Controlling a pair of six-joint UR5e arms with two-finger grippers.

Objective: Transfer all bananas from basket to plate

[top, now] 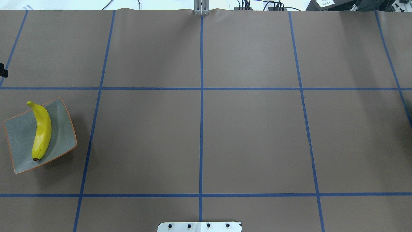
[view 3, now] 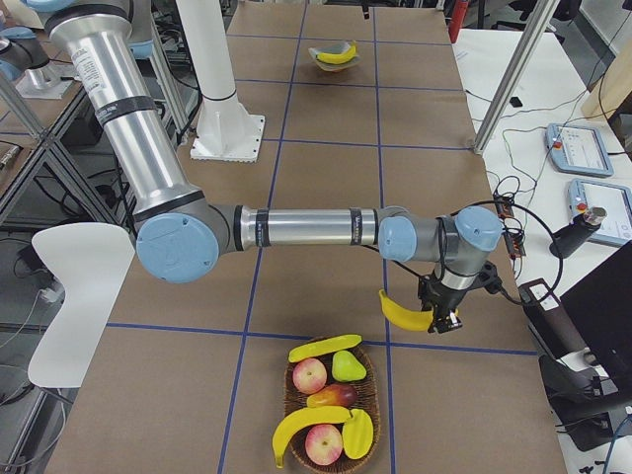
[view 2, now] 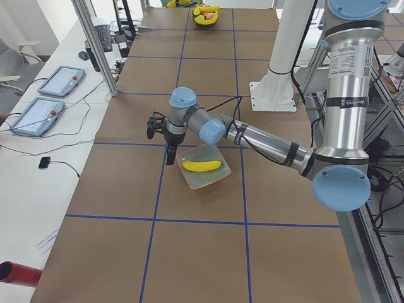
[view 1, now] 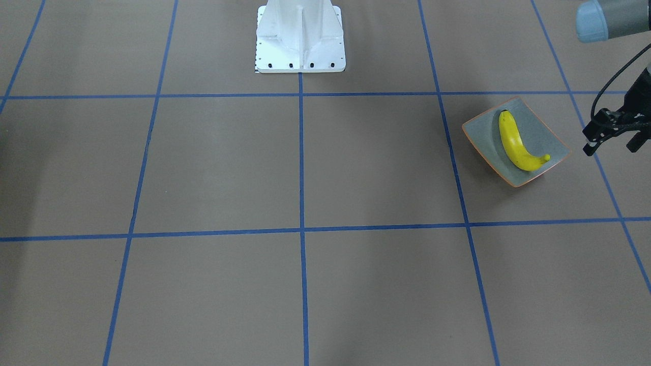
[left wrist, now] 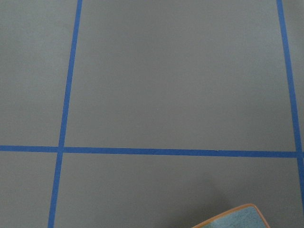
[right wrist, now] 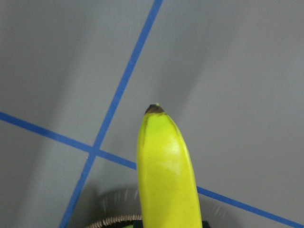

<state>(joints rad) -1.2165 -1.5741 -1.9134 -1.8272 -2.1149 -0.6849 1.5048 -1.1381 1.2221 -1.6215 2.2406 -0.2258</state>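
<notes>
A brown paper table surface (top: 251, 135) taped into a blue grid carries the squarish grey-green glazed plate (top: 19, 135). One bright yellow curved banana (top: 42, 130) lies in it, and the left two-finger gripper (view 1: 611, 147) hangs just beside, fingers apart and empty. At the table's other end, by the oval woven basket (view 3: 286, 395), a second yellow banana (view 3: 405, 314) hangs at the right gripper (view 3: 441, 314) (the fingers clamp it), and a white bench (view 2: 25, 170) flanks the table.

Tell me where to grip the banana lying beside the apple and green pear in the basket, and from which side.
Grip the banana at its middle, coming straight down from above and closing across its narrow width. It lies flat atop the other fruit in the basket, uncovered, so a top approach looks clear.
</notes>
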